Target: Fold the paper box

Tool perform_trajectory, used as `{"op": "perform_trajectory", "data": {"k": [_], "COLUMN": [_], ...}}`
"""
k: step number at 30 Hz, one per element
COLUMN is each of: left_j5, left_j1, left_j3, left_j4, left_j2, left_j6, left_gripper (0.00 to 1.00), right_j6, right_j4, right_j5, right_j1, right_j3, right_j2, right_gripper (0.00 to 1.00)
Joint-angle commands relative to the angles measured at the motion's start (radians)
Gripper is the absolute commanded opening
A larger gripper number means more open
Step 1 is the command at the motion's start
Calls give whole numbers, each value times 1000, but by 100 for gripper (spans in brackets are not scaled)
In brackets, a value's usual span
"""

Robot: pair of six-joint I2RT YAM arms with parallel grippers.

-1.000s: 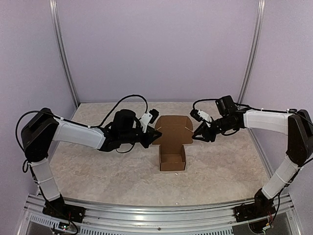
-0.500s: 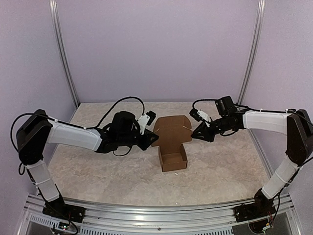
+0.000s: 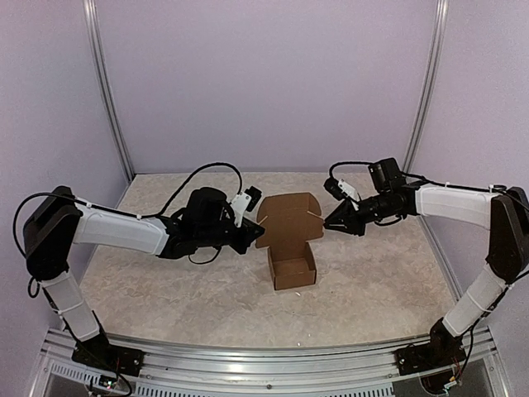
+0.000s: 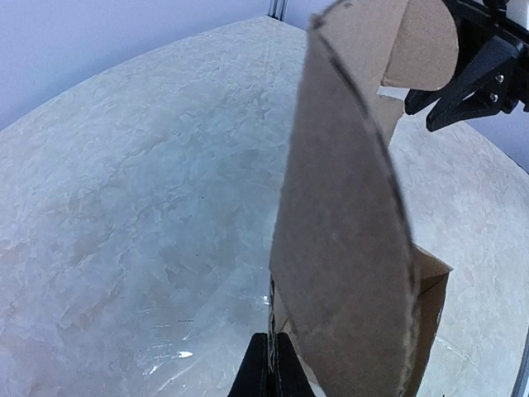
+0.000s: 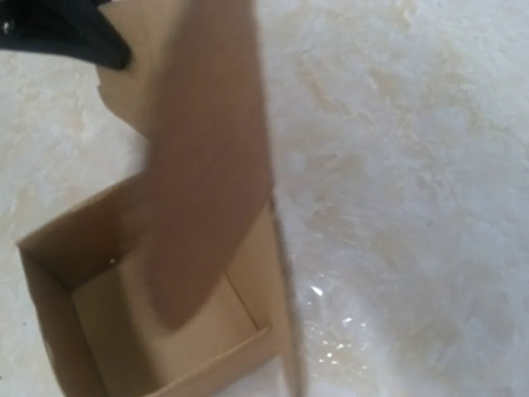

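On my overhead view the plain brown cardboard paper box point(image 3: 291, 241) sits near the middle of the pale, marbled surface point(image 3: 165, 281), between the two arms. Its squarish open tray point(image 3: 292, 271) rests on the surface with the opening facing up. The wide lid panel point(image 3: 289, 215) rises from the tray's far edge, standing up and leaning a little. The black left pincer point(image 3: 259, 232) is at the lid's left edge. Its wrist camera shows its fingers point(image 4: 264, 368) pressed together at the foot of the curved cardboard panel. It is closed, though I cannot tell whether a sliver of card is nipped between them. The black right pincer point(image 3: 328, 222) points at the lid's right side, just beside the rounded ear flap point(image 4: 421, 45). From the left wrist camera I see its tips point(image 4: 413, 101) a little apart with nothing visible between them. The right wrist camera looks down into the empty tray, the lid panel blurred in front of it.
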Motion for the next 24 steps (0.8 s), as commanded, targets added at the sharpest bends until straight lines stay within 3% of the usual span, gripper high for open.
{"op": "perform_trajectory", "data": {"k": [1,4,14,24], "left_j5": [4,10,52,49], "left_j1": [-5,-2,12,11], "left_j3": [5,23,105,244], "left_j4": [-4,-17,-70,-98], "left_j2": [9,14,47,156], "left_j6": [36,53,95,61], "left_gripper": [0,0,0,0], "right_j6": [30,30,92,65], "right_j4": [4,4,71,25], "right_j5": [-49,-45,190,79], "right_j1": [-43,-56,-58,28], "right_j3": [17,7,12,8], "right_j2": [-1,-7,26,34], "right_gripper": [17,17,19,20]}}
